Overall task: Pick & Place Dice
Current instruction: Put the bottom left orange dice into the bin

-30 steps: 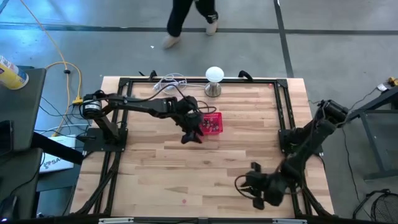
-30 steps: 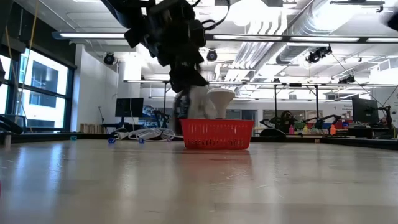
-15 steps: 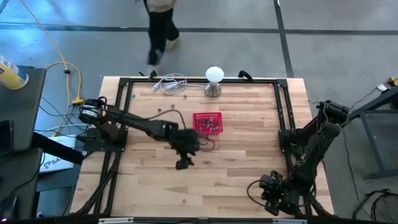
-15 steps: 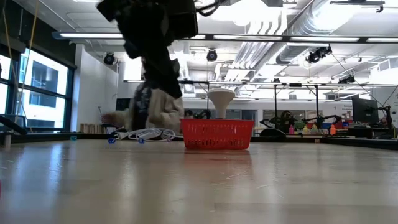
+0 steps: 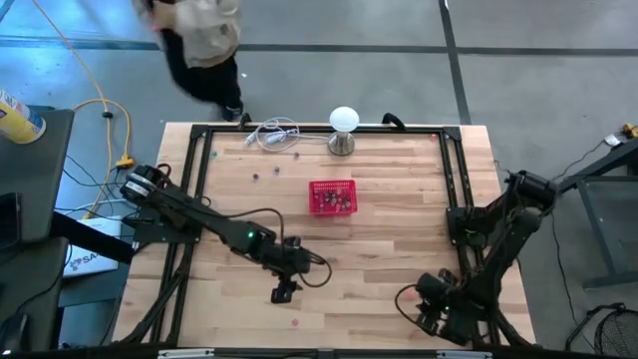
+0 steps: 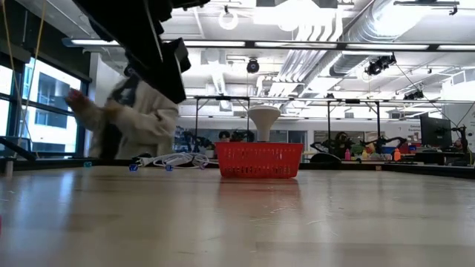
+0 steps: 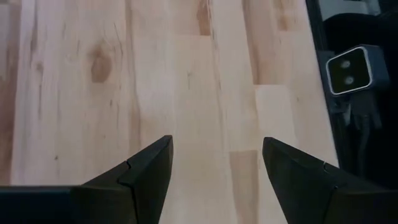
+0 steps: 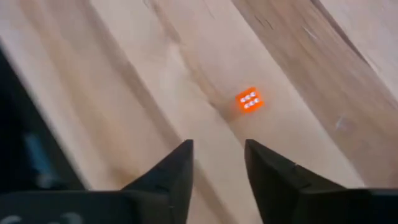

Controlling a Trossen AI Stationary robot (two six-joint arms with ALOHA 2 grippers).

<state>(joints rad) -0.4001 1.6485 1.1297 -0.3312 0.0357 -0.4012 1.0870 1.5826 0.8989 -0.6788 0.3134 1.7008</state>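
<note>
Right gripper [image 8: 217, 165] narrowly parted, empty, low over the table near an orange die [image 8: 249, 100]; left gripper [image 7: 214, 165] wide, empty

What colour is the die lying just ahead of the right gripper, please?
Orange-red with white pips; the die shows best in the right wrist view.

Orange die [image 8: 249, 100] flat on bare bench wood, six white pips up. Many small mixed-colour dice [image 5: 334, 200] heaped in red basket [image 5: 317, 187].
</note>
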